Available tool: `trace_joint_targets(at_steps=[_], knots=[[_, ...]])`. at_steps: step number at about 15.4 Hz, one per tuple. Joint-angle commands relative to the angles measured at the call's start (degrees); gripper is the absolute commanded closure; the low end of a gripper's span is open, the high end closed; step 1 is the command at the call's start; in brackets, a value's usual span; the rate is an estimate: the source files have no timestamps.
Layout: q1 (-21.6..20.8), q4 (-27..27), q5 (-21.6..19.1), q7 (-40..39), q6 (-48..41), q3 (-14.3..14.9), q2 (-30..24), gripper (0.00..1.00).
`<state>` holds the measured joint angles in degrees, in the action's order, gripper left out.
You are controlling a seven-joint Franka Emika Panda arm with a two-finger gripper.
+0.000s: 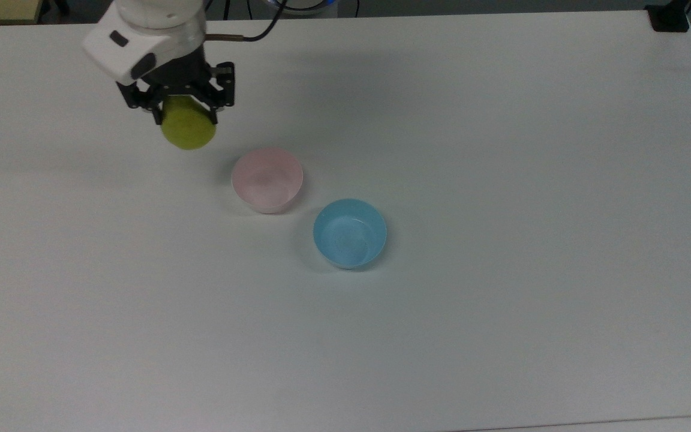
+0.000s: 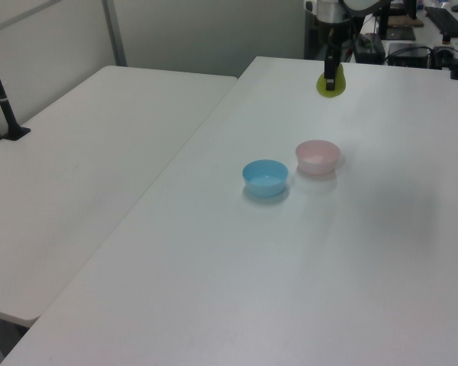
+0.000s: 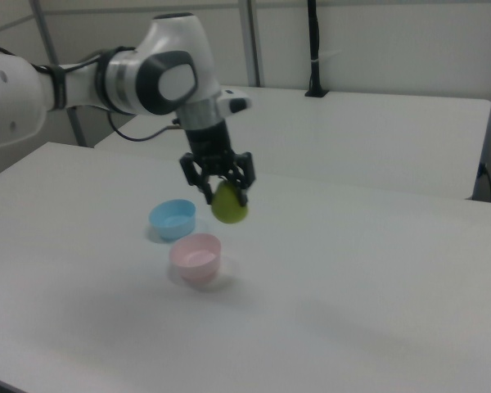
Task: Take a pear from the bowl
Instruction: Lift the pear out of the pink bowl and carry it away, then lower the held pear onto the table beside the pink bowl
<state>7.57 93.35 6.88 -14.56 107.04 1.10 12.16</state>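
since the pear (image 1: 188, 129) hangs in my gripper (image 1: 182, 111), high up and off to the top view's left of the pink bowl (image 1: 267, 179), i think it's light and smooth, so the fingers squeeze its wide body.

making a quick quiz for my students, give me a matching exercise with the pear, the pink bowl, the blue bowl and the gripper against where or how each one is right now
Column one:
1. pear
2. pink bowl
3. blue bowl
4. gripper

Column two:
A. empty on the table, in the top view lower and further right than the other bowl
B. shut on the fruit, raised above the table
C. hanging in the air, clear of both bowls
D. empty on the table, the bowl nearer the fruit in the top view

Pairs: 1-C, 2-D, 3-A, 4-B
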Motion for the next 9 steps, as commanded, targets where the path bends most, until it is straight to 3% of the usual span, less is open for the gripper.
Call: trace_joint_targets(at_steps=[1,9], knots=[[4.46,-0.8,-0.73,-3.81,6.32,0.22,3.56,0.62],[7.81,2.09,0.42,-3.81,17.4,0.4,12.62,0.6]])
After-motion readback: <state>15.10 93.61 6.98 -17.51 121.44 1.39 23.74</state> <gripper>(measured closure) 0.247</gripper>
